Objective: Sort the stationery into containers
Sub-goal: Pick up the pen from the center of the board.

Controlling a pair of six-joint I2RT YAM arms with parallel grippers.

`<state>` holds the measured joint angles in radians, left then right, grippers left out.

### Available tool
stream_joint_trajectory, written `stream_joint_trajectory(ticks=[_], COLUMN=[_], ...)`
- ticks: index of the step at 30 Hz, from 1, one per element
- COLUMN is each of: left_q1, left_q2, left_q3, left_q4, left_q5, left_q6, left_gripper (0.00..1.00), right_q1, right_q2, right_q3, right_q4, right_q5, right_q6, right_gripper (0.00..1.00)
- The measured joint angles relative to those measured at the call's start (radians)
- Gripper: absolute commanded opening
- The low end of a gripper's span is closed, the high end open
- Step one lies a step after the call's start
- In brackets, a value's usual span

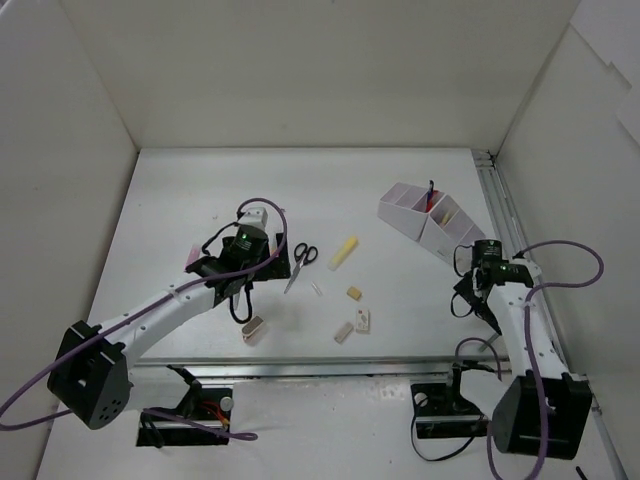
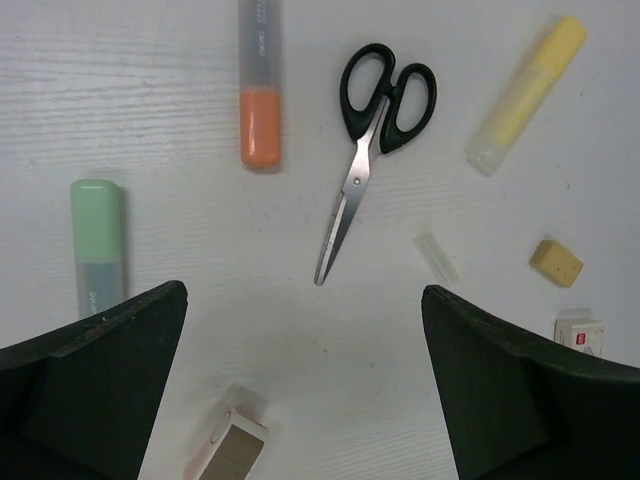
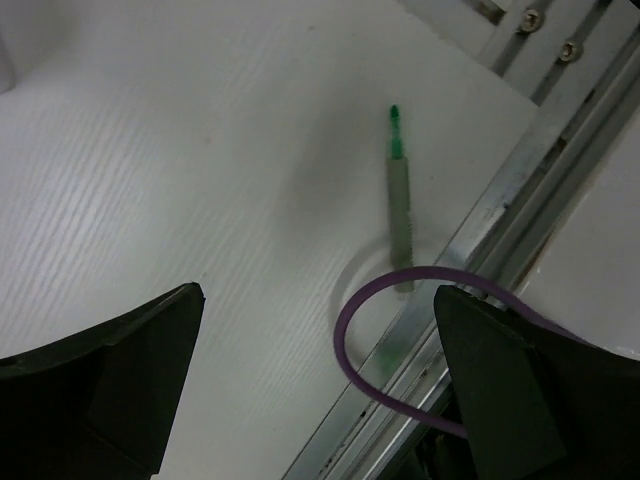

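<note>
1. The left gripper (image 2: 305, 320) gapes wide and holds nothing. The right gripper (image 3: 318, 300) is just as wide and empty.
2. The scissors (image 2: 362, 165) lie on the table at 12 o'clock from the left gripper. Their axis runs 1 to 7 o'clock, with the handles far and the blade tips nearest.
3. A pen (image 3: 402, 210) lies at 1 o'clock from the right gripper, its axis nearly 12 to 6 and its green tip far. It is close beside the rail (image 3: 520, 190).
4. In the top view the tray (image 1: 402, 214) sits at 11 o'clock from the right gripper, well apart from the left. The left arm is nearer the scissors.
</note>
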<state>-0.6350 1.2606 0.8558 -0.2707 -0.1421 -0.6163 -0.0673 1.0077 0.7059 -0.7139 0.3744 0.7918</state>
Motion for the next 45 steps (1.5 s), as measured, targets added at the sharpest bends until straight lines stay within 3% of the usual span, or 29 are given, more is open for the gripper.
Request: stream_joint_trajectory(ticks=[8,19,20,21,22,23,24,27,39,41,44,45], left_q1=[0.137,0.194,0.200,0.206,0.211,0.216,0.221,0.235,0.307,0.307,0.308,0.308], left_q2=[0.035,0.094,0.100,0.110,0.118,0.127,0.135,0.154,0.163,0.164,0.171,0.178], left_q3=[0.071,0.123,0.133,0.147,0.159,0.172,0.185,0.222,0.280,0.306,0.359,0.384], left_q4=[0.002,-0.011,-0.016,-0.021,-0.026,-0.032,-0.039,-0.061,-0.139,-0.156,-0.177,-0.185], left_q5=[0.142,0.219,0.219,0.220,0.219,0.216,0.212,0.193,0.158,0.144,0.134,0.131], left_q6=[0.040,0.062,0.063,0.064,0.066,0.068,0.072,0.088,0.130,0.132,0.133,0.133], left_gripper=[0.99,0.99,1.00,0.99,1.00,0.99,1.00,0.99,0.99,0.99,0.99,0.99], right_q1=[-0.464,-0.482,-0.483,-0.483,-0.483,-0.483,-0.483,-0.485,-0.497,-0.508,-0.534,-0.544], right_q2=[0.168,0.298,0.298,0.298,0.298,0.298,0.298,0.298,0.307,0.309,0.320,0.328], right_q3=[-0.037,-0.048,-0.048,-0.049,-0.050,-0.051,-0.052,-0.053,-0.052,-0.051,-0.051,-0.051], right_q4=[0.105,0.214,0.219,0.224,0.228,0.230,0.233,0.234,0.204,0.203,0.197,0.194], right_q5=[-0.117,-0.201,-0.201,-0.200,-0.200,-0.200,-0.201,-0.213,-0.259,-0.264,-0.287,-0.294], right_q6=[-0.088,-0.129,-0.129,-0.128,-0.131,-0.131,-0.132,-0.138,-0.135,-0.136,-0.139,-0.138], right_gripper=[0.95,0.81,0.75,0.29,0.19,0.20,0.37,0.45,0.47,0.52,0.67,0.78])
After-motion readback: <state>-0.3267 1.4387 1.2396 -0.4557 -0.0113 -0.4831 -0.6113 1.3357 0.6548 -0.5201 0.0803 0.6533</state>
